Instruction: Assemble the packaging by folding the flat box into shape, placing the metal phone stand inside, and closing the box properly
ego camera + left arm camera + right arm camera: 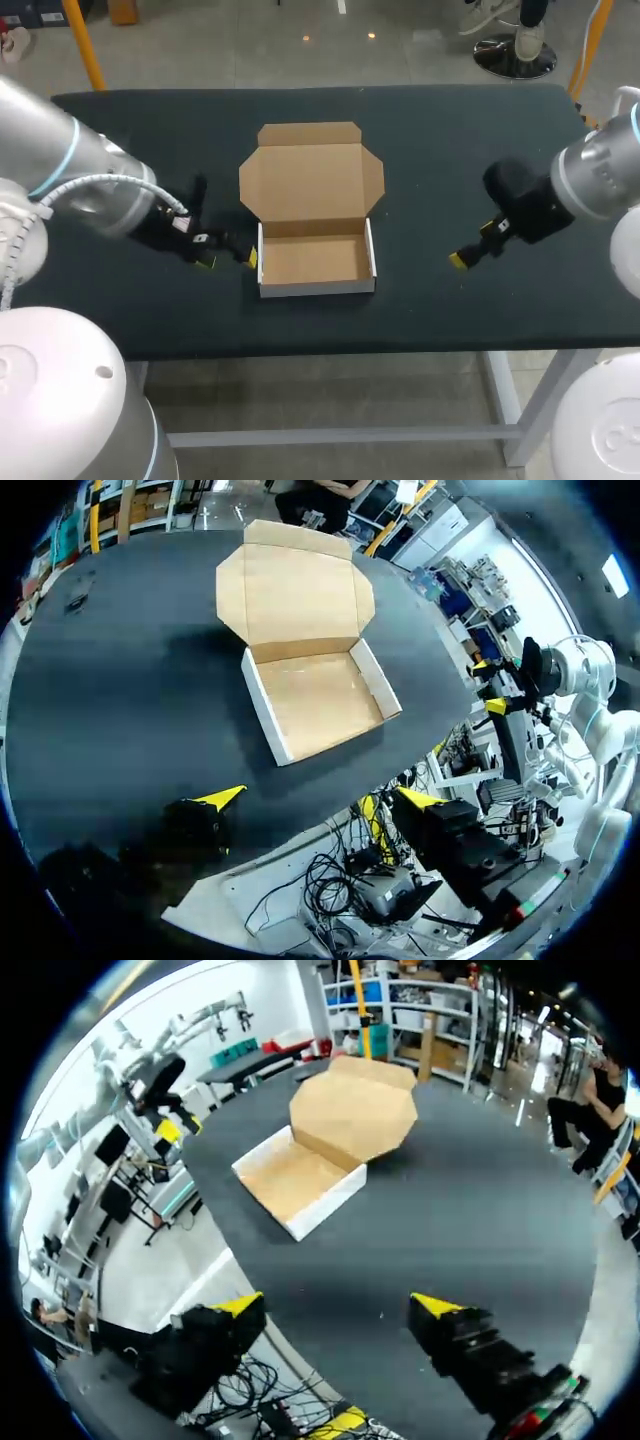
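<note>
Starting from the left: left gripper, well above the table, fingers spread wide, holding nothing. Sits just beside the left wall of the box, both tips clear of it. Mid-table next: tray folded up, mouth upward, lid laid back flat toward the far edge, so long axis near to far. Well apart on the right: right gripper, equally spread and empty, aimed at the box. No metal phone stand seen anywhere. Likely left to do: fetching the stand, then closing; left arm plainly nearer.
</note>
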`<state>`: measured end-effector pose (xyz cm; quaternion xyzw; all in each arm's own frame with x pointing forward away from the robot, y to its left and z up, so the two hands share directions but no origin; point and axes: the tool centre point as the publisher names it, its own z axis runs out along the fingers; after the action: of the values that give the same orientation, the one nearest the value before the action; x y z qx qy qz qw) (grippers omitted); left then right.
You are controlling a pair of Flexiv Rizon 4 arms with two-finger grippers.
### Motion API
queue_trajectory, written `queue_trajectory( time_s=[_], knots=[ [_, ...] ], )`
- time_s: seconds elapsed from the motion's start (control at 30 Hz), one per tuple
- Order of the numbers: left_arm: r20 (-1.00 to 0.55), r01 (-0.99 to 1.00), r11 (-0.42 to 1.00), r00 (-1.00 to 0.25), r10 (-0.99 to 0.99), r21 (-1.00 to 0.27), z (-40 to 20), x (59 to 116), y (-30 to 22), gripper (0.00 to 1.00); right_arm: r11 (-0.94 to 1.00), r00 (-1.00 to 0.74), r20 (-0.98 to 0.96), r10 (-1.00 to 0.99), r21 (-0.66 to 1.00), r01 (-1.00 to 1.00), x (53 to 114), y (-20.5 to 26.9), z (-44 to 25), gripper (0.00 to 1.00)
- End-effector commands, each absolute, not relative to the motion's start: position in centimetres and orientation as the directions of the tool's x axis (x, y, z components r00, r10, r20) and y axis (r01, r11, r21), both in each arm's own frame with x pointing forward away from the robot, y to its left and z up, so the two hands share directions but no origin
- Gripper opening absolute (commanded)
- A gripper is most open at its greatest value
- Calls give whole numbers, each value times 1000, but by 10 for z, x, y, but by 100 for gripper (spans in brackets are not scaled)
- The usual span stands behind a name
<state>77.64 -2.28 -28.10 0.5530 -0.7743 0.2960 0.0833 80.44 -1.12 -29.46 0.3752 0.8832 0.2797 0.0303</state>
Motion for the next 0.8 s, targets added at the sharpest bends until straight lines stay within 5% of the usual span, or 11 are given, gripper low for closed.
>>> queue_trajectory(
  time_s=[0.03, 0.8],
  knots=[
    [527, -910, 187, -371, -765, -370, -255, 753, 8, 100, 509, -669, 194, 717, 509, 694, 786, -24, -280, 100],
    [409, -980, -10, -74, -909, -200, -207, 705, 36, 100, 293, -388, 263, 883, 336, 895, 754, -64, -248, 100]
  ],
)
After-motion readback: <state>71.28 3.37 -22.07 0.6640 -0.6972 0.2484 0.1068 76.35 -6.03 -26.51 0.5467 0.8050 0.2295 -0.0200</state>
